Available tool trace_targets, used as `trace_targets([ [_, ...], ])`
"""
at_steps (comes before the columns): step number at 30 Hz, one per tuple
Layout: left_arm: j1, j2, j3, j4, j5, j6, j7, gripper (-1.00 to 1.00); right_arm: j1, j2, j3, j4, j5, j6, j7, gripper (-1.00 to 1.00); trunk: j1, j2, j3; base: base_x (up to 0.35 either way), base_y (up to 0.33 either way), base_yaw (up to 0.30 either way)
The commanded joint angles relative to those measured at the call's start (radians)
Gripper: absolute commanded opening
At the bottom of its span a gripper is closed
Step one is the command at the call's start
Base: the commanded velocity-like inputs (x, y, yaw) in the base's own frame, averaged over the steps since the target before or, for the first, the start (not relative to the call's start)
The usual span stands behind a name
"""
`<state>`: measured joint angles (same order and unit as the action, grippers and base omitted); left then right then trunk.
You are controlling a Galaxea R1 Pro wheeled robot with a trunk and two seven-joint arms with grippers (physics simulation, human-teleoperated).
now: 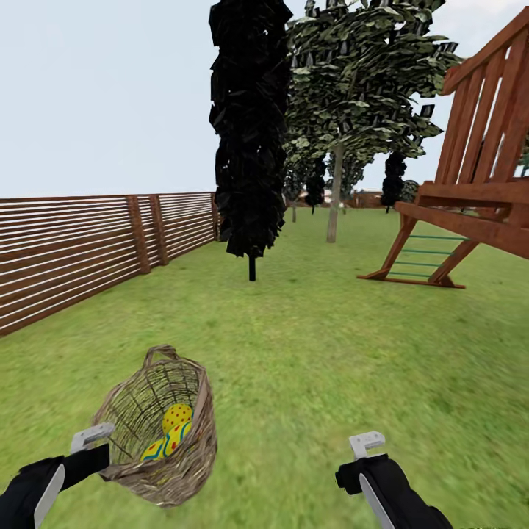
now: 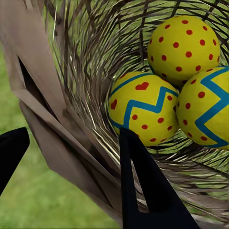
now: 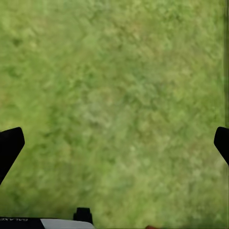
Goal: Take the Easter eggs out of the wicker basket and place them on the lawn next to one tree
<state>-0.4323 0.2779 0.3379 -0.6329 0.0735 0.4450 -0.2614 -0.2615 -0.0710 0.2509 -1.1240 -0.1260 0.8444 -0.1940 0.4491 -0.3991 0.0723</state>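
The brown wicker basket (image 1: 173, 470) is at the lower left of the head view, tilted with its mouth toward me. My left gripper (image 1: 109, 454) is shut on its rim; in the left wrist view the woven wall (image 2: 71, 143) passes between the two black fingers, and the gripper (image 2: 74, 136) straddles it. Inside lie three yellow Easter eggs: one with red dots (image 2: 186, 47), one with a heart and blue zigzag (image 2: 143, 109), one with zigzag (image 2: 207, 109). All three eggs (image 1: 175, 426) show from the head. My right gripper (image 1: 365, 463) hangs open over bare lawn (image 3: 114, 95). A pale-trunked tree (image 1: 334, 198) stands far ahead.
A dark, near-black cone-shaped tree (image 1: 250, 132) stands ahead in the middle distance. A brown slat fence (image 1: 73, 250) runs along the left. A wooden play structure (image 1: 470, 191) with green rungs stands at the right. Open grass (image 1: 316, 345) lies between me and the trees.
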Motion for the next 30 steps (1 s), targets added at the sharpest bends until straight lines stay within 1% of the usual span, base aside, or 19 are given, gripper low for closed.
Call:
trace_targets([
  [1, 0.000, 0.000, 0.004, -0.002, 0.015, 0.009, -0.002, -1.00, -0.001, -0.001, 0.004, 0.000, -0.010, 0.003, -0.010, 1.00, 0.001, -0.001, -0.001, 0.335, 0.000, -0.279],
  [7, 0.000, 0.000, 0.004, -0.002, 0.015, 0.010, -0.002, -1.00, -0.001, 0.000, 0.004, 0.000, -0.010, 0.002, -0.010, 1.00, 0.001, -0.001, -0.005, 0.335, 0.000, -0.275],
  [13, 0.000, 0.000, 0.004, -0.002, 0.015, 0.011, -0.002, -1.00, -0.001, 0.004, 0.005, 0.000, -0.009, 0.002, -0.012, 1.00, 0.001, -0.001, -0.006, 0.335, 0.000, -0.037],
  [17, 0.000, 0.000, 0.004, -0.002, 0.015, 0.009, -0.002, -1.00, -0.001, 0.001, 0.004, 0.000, -0.009, 0.002, -0.012, 1.00, 0.001, -0.001, -0.006, 0.335, 0.000, -0.024],
  [24, 0.000, 0.000, 0.004, -0.002, 0.015, 0.009, -0.002, -1.00, -0.001, 0.002, 0.005, 0.000, -0.009, 0.003, -0.011, 1.00, 0.001, -0.001, -0.009, 0.335, 0.000, -0.262],
  [30, -0.001, 0.000, 0.004, -0.002, 0.015, 0.009, -0.002, -1.00, -0.001, 0.003, 0.005, 0.000, -0.009, 0.003, -0.012, 1.00, 0.001, -0.001, -0.010, 0.335, 0.000, -0.025],
])
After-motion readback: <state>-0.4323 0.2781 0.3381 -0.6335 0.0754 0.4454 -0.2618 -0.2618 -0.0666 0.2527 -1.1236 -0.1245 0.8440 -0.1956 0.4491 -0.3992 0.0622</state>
